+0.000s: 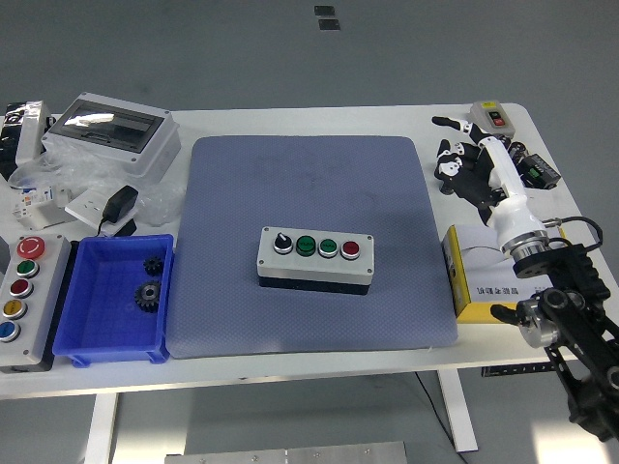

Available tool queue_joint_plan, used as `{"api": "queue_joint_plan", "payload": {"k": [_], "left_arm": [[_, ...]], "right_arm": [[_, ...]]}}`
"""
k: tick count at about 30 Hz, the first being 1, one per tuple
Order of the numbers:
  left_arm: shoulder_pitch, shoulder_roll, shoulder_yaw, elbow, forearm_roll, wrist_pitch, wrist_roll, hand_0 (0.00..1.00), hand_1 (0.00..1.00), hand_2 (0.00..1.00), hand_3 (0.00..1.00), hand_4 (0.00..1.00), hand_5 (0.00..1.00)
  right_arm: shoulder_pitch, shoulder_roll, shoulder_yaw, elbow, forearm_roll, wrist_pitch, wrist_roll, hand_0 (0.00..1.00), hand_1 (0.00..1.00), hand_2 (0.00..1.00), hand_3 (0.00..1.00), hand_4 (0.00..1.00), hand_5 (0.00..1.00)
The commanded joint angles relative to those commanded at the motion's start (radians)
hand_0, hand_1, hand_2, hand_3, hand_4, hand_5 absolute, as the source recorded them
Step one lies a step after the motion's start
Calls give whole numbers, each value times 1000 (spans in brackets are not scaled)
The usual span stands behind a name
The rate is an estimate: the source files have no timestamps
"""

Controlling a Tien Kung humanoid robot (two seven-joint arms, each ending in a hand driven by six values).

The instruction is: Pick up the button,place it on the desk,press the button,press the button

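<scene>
**Right hand lifted off to the table's far right corner**

Right hand (464,164) hangs over the far right part of the white table (319,121), clear of the blue-grey mat (309,193); its fingers are spread loosely and hold nothing. It covers most of a cluster of small black cylinders (519,155), so their number cannot be told. Just beyond its fingertips sits a small grey switch box (490,116) with a red and a dark button. The forearm crosses a yellow box (493,285), hiding part of its top, and the black arm runs out at the lower right corner.

The button box (316,258) lies flat near the middle of the mat, well apart from the hand. It is a long grey case on a black base, carrying a black rotary knob, two green buttons and a red button in a row.

At the left edge a second button panel (24,290) is partly cut off, beside a blue bin (111,343) holding two dark gears.
</scene>
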Motion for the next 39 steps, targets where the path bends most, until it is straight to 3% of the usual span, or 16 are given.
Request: {"api": "queue_joint_plan", "payload": {"k": [2,3,8,9,18,27,39], "left_arm": [[0,1,2,0,0,-1,-1,625,536,518,588,609,185],[0,2,3,0,1,-1,-1,625,536,517,588,610,187],[-7,7,14,0,-1,-5,-6,625,536,517,588,610,187],[-8,8,17,0,-3,-5,-7,625,538,521,590,612,188],[-3,16,28,0,-2,-8,-7,626,539,522,591,613,189],[4,41,33,0,-28,-6,-9,626,541,524,593,616,190],[19,46,40,0,-50,-5,-9,626,543,527,594,619,192]], "right_arm": [[-8,3,0,-2,19,-5,12,76,232,365,724,509,203],[-9,4,0,-3,26,-6,16,600,680,696,747,760,475],[-8,8,3,-12,65,-4,23,600,680,696,747,760,475],[-8,8,3,-14,70,-3,24,763,749,759,796,828,617],[-11,13,6,-24,104,3,35,768,742,755,785,827,628],[-6,22,10,-31,110,8,38,756,726,739,749,817,623],[-11,31,18,-43,108,12,41,759,725,736,741,805,610]]}}
